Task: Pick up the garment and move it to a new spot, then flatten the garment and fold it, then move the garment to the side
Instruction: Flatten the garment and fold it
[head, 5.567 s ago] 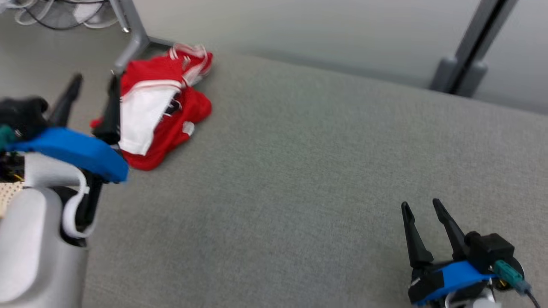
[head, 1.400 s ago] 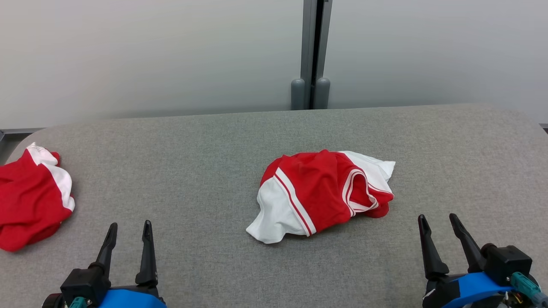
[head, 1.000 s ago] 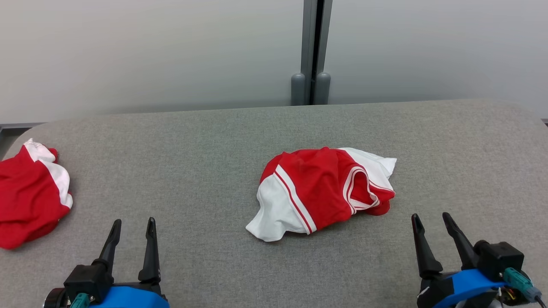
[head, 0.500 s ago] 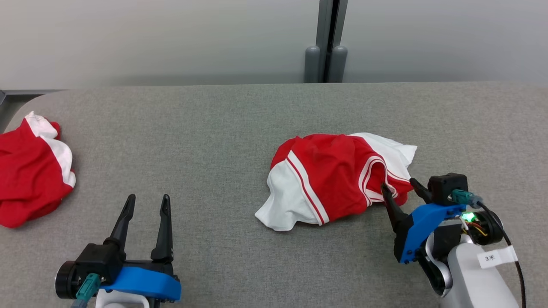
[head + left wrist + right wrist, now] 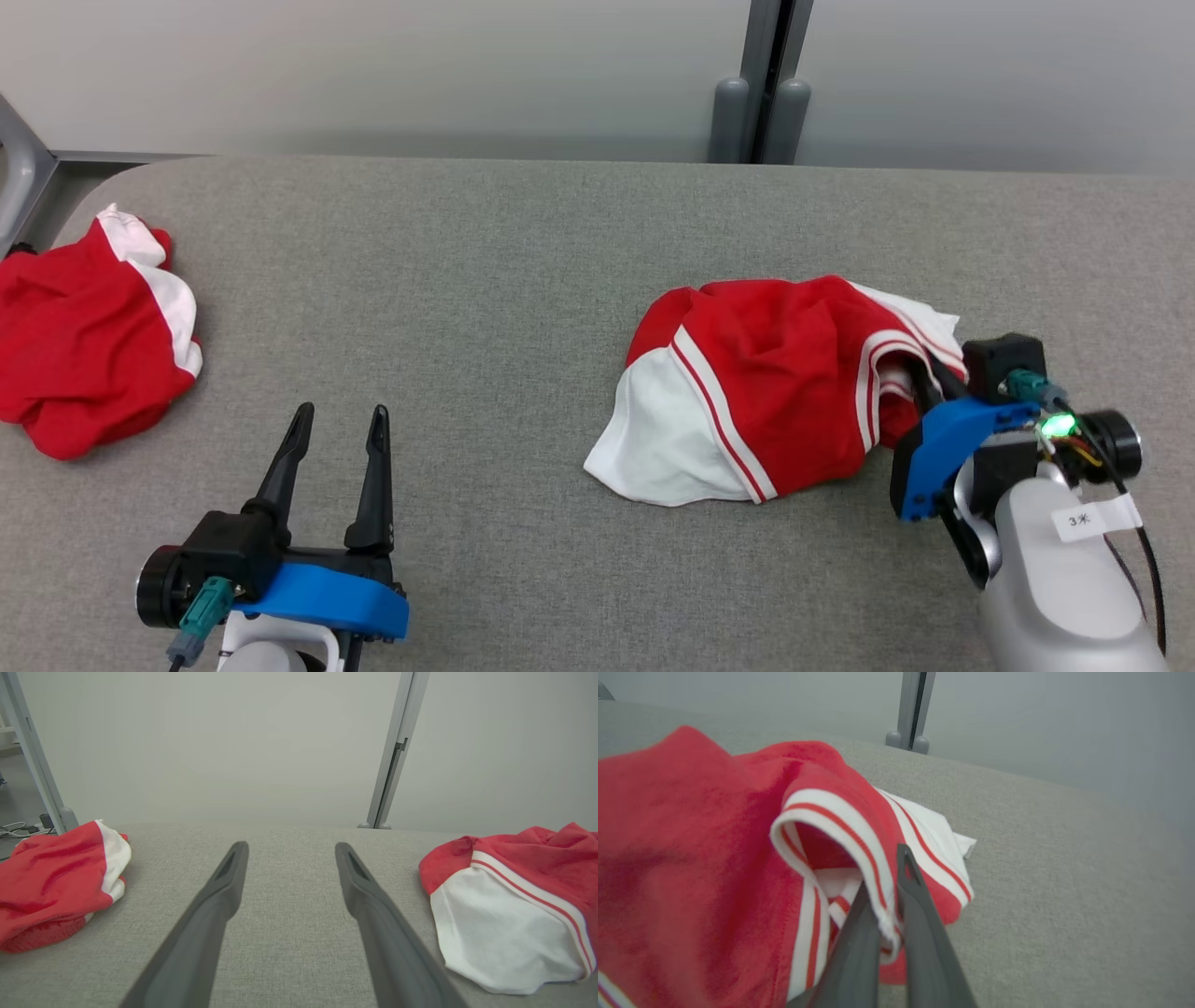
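A crumpled red and white garment (image 5: 747,392) lies right of centre on the grey padded table (image 5: 485,280). My right gripper (image 5: 934,378) is at its right edge, shut on the striped white-and-red hem. In the right wrist view the two fingers pinch that hem (image 5: 878,858) between them, right gripper (image 5: 885,877), with the cloth rising slightly around the grip. My left gripper (image 5: 338,420) hovers low near the table's front left, open with nothing in it. In the left wrist view the left gripper (image 5: 289,851) points at bare table, with the garment (image 5: 509,914) off to the right.
A second red and white garment (image 5: 84,345) lies bunched at the table's far left, also visible as a second garment (image 5: 51,877) in the left wrist view. A grey post (image 5: 761,84) stands against the wall behind the table. A metal frame leg (image 5: 19,177) shows at the left corner.
The head camera has shifted. My right gripper has moved forward to the garment's right edge and shut on the striped hem. The left gripper stays open.
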Available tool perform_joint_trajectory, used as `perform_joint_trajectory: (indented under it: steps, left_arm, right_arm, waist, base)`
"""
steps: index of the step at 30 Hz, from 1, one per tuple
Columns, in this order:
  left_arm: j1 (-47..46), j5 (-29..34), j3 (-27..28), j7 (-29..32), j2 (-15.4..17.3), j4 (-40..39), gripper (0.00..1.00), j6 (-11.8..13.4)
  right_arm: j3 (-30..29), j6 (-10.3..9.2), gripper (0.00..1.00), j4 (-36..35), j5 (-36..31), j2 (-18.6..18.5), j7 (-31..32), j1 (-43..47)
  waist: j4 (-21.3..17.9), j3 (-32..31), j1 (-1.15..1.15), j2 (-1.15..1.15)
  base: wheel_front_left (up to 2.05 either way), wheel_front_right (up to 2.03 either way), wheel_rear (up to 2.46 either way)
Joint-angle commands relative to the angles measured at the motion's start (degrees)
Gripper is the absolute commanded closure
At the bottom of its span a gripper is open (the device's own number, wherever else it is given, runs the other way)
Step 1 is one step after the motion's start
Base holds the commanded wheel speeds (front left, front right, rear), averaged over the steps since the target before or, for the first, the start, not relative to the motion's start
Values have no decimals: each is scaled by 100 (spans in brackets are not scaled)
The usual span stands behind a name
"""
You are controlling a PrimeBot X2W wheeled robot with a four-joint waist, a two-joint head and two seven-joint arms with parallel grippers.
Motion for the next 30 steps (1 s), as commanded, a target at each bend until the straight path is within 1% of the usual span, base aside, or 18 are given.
perform_joint_trajectory:
  steps: [1,3,7,10,14,17,19,22,25,30]
  left_arm:
    - [-22,30,14,-26,-6,1,0,-13]
    - [9,36,47,-27,-8,-15,0,-21]
    - [57,75,112,-26,3,-70,0,-25]
    - [52,99,122,-26,-24,-113,0,-24]
    - [-12,142,87,-24,-61,-153,0,-46]
    - [-29,153,114,-23,-75,-187,0,-55]
    - [-14,170,133,-23,-86,-206,0,-52]
    - [-15,195,150,-23,-107,-238,0,-54]
    - [-5,204,154,-23,-131,-265,0,-56]
    - [0,230,189,-23,-156,-331,0,-66]
  right_arm:
    - [28,1,100,-151,-24,-23,-126,-202]
    - [184,1,100,-388,5,-18,-315,-330]
    - [885,1,100,-1010,112,-20,-431,-793]
    - [1495,1,100,-1401,303,-53,-248,-1248]
    - [2213,1,100,-1700,699,-168,48,-1991]
    - [2637,1,100,-1819,1080,-171,151,-2526]
    - [2859,0,100,-1884,1220,-191,166,-2894]
    - [2935,1,100,-1981,1560,-145,209,-3226]
    - [2851,1,100,-2144,1728,-154,286,-3325]
    - [2427,0,100,-2449,1657,-493,609,-2860]
  waist:
    - [-5,-40,-1,0]
    - [-6,-102,-1,0]
    - [-38,-192,-1,0]
    - [-30,-213,-1,0]
    - [61,-186,-1,0]
    - [105,-171,-1,0]
    - [129,-170,-1,0]
    - [158,-157,-1,0]
    - [181,-144,-1,0]
    - [174,-43,-1,0]
  base:
    - [0,0,0]
    - [0,0,0]
    - [0,0,0]
    - [0,0,0]
    - [0,0,0]
    - [0,0,0]
    - [0,0,0]
    - [0,0,0]
    - [0,0,0]
    - [0,0,0]
